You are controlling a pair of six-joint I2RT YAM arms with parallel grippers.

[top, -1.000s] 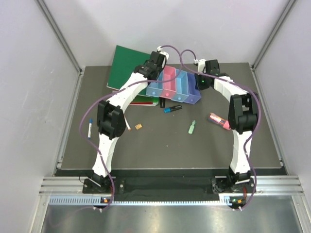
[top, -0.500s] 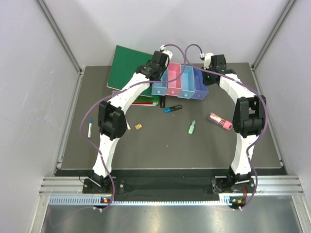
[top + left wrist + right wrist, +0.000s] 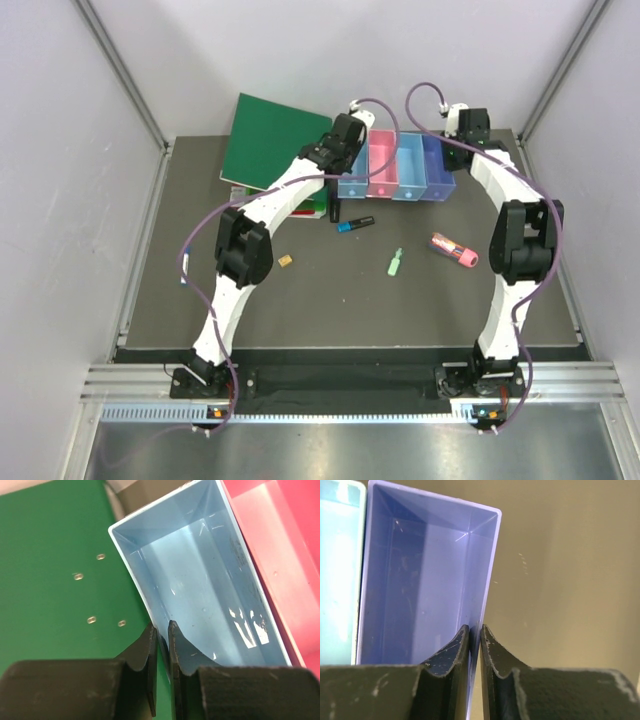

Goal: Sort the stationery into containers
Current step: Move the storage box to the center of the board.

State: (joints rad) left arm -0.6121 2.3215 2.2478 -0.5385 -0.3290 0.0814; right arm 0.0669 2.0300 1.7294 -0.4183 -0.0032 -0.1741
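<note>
Spanning the far middle of the worktop (image 3: 300, 310), top view: a joined row of four bins, reading left to right as end light blue bin (image 3: 354, 180), pink bin (image 3: 382, 168), second light blue bin (image 3: 408, 172), purple bin (image 3: 438, 170). The left gripper (image 3: 346, 160) is at the row's left end and the right gripper (image 3: 458, 150) at its right end. Cannot tell whether the row rests on the worktop or is lifted. Loose stationery lies outside the bins, nearer the arm bases: black-blue marker (image 3: 353, 222) just in front of the row's left end, green piece (image 3: 396, 262), pink-red tube (image 3: 453, 250), orange piece (image 3: 284, 261). Green binders (image 3: 268, 140) lie at far left, partly under the left arm.

Left wrist view: the left gripper's fingers pinch the left wall of the end light blue bin, one finger inside and one outside. The bin interior holds nothing. The pink bin adjoins it on the right; a green binder lies along the left.

Right wrist view: the right gripper is clamped on the right wall of the purple bin, one finger on each side. The purple bin holds nothing. The second light blue bin shows at the left edge, bare worktop at right.
</note>
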